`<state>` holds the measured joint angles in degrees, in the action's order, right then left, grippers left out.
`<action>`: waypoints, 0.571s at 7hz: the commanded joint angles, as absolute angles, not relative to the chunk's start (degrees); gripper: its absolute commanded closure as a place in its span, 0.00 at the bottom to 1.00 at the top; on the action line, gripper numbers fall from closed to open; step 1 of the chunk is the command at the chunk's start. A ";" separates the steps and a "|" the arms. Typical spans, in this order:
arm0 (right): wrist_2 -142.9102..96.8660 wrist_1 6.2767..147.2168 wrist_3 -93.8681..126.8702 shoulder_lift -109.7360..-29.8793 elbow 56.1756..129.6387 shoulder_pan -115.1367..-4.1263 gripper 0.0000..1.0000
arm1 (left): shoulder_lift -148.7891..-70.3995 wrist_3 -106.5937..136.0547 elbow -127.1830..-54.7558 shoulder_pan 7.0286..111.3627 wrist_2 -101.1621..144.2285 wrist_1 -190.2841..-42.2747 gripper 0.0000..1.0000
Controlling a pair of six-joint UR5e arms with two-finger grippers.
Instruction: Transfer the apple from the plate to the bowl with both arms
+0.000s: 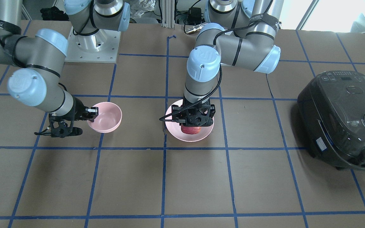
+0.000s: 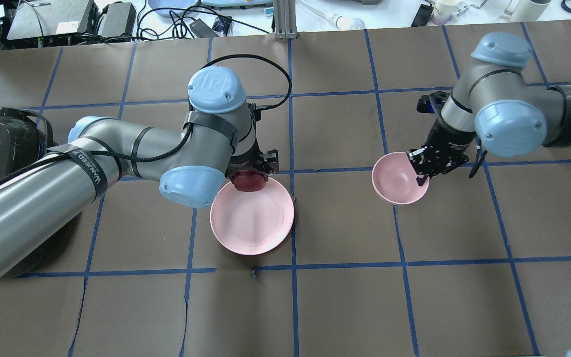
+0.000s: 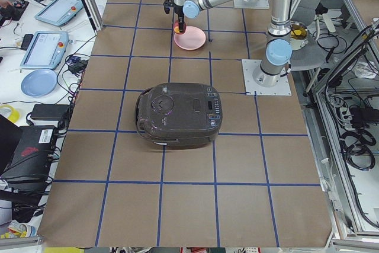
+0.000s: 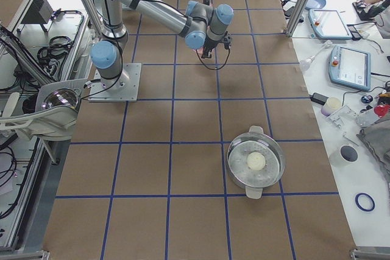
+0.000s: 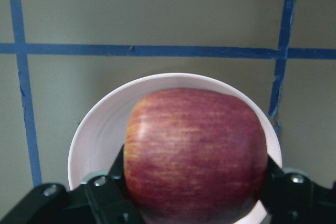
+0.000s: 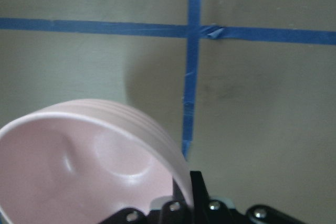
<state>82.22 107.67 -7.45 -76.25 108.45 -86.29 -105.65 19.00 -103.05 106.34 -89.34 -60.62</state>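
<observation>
The left claw [image 5: 194,182] is clamped around the apple [image 5: 197,140], which is lifted clear above the plate [image 2: 253,223]. The right claw [image 2: 420,174] pinches the rim of the empty bowl [image 2: 394,183], well apart from the plate. The carry and the drop remain.

In the overhead view the left arm [image 2: 117,148] reaches in from the lower left edge toward the middle of the frame with its wrist turned straight down. The left claw [image 2: 249,178] points downward, both fingers pressed against the sides of the apple [image 5: 195,153]. The right arm [image 2: 513,116] comes in from the right edge, its wrist angled down toward the frame's middle, and the right claw [image 2: 422,173] is pinched on the rim of the bowl [image 2: 393,186]
</observation>
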 commanded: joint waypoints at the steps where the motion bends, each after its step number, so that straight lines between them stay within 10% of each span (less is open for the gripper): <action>1: 75.95 111.07 -0.90 -74.89 109.59 -91.22 1.00 | -105.12 21.08 -98.11 106.26 -88.95 -65.90 1.00; 4: 77.16 116.36 -0.79 -73.30 112.06 -91.76 1.00 | -105.55 25.66 -96.77 106.26 -86.92 -66.88 1.00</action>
